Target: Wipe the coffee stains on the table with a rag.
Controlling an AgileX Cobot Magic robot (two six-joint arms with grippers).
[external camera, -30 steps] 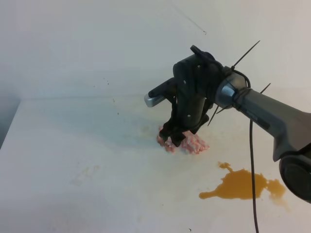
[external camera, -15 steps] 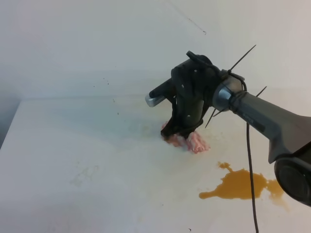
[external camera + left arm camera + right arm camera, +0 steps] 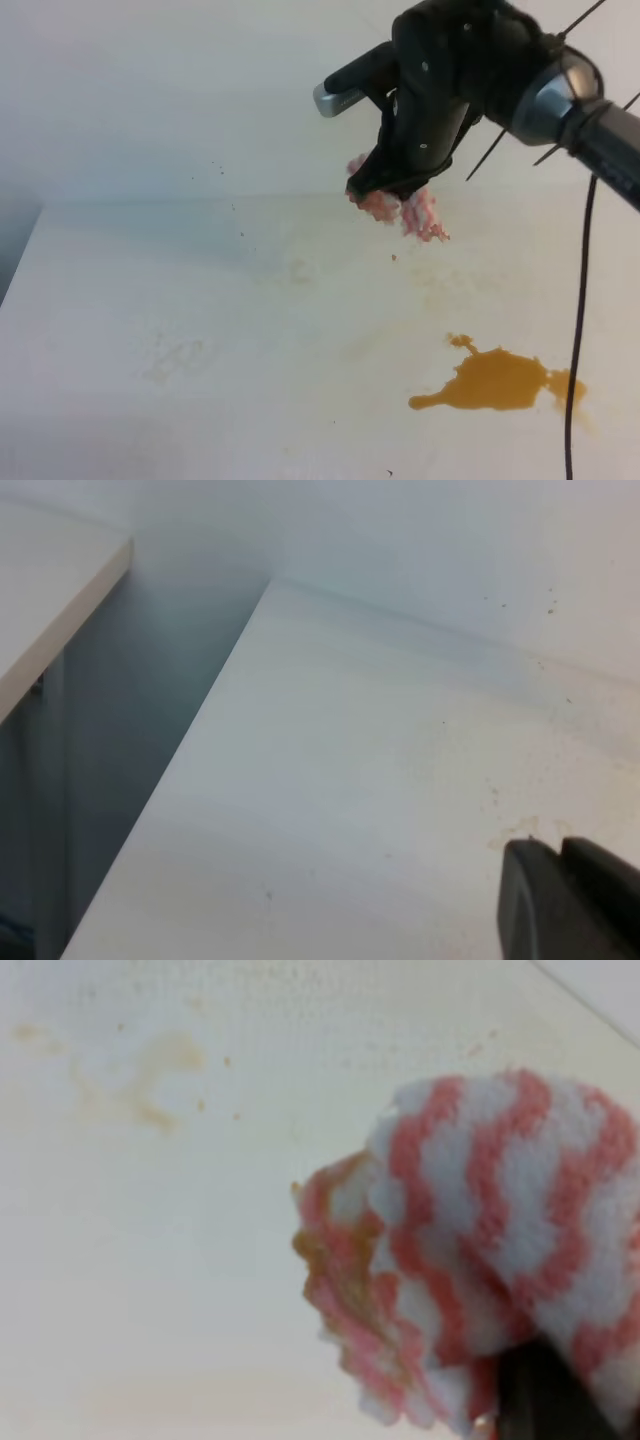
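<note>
right pincer (image 3: 392,192) clamped on the rag (image 3: 405,210), which hangs bunched below it, clear of the desk (image 3: 150,300) and raised above its far middle. in the right wrist view the rag (image 3: 470,1260) fills the lower right; its pink-and-white zigzag shows, with a brownish tinge on the leading edge at 9 o'clock. the stain (image 3: 495,380), an amber blotch with a thin tail toward 9 o'clock and a small blob at 11 o'clock, lies on the desk near the front right, at about 5 o'clock from the rag and well apart from it. faint yellowish smudges mark the surface between the two. the step in hand appears to be the carry: rag secured and lifted, not yet over the stain, which looks whole and unwiped. the next move calls for travel toward 5 o'clock, then a descent until the cloth presses flat on the blotch; as the stain is wider than the rag, several passes seem needed. left pincer (image 3: 575,900): only a dark part shows at the lower right of its wrist view, over bare desk (image 3: 330,780); whether apart or together cannot be told.
</note>
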